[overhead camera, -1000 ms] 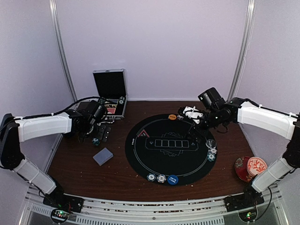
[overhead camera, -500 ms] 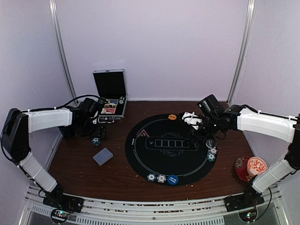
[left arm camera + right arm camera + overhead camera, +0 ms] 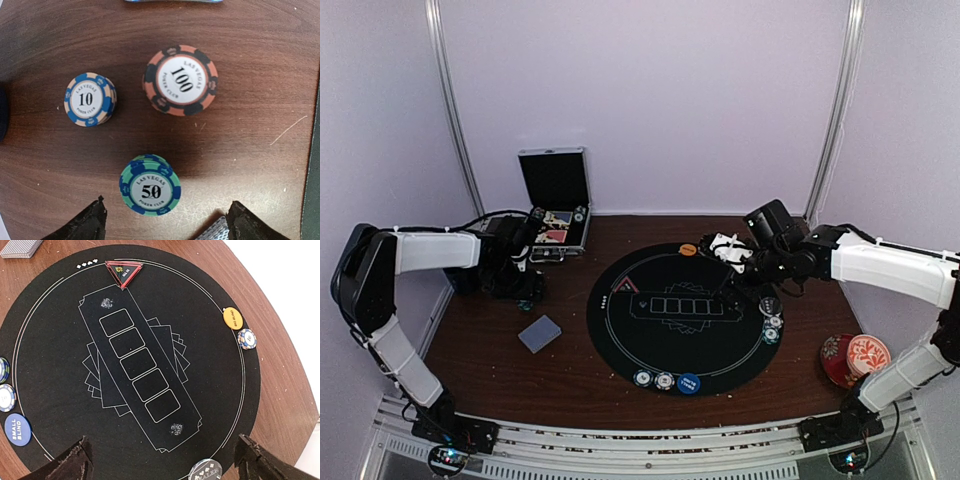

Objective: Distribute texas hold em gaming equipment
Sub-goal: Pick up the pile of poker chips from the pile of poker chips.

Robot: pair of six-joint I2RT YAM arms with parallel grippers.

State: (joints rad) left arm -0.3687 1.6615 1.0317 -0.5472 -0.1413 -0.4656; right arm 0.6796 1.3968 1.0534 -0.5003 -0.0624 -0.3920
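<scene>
Noted blue small-blind disc (image 3: 689,383) and two chips (image 3: 653,379) on near rim of round black mat (image 3: 650,340), grey-backed card deck (image 3: 540,333) on worktop (image 3: 490,370) to the left. Farther back, found left claw (image 3: 166,220) spread wide, empty, green 50 chip (image 3: 150,185) between its fingers (image 3: 90,225), untouched, 10 chip (image 3: 90,100) and 100 chip (image 3: 181,80) beyond. Saw right claw (image 3: 162,450) gaping over mat, gripping nothing. Farthest, spotted open case (image 3: 558,200).

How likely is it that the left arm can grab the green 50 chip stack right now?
Probably yes: the left gripper hovers open over the green 50 chip stack, while the 10 chip stack and 100 chip stack stand apart.
</scene>
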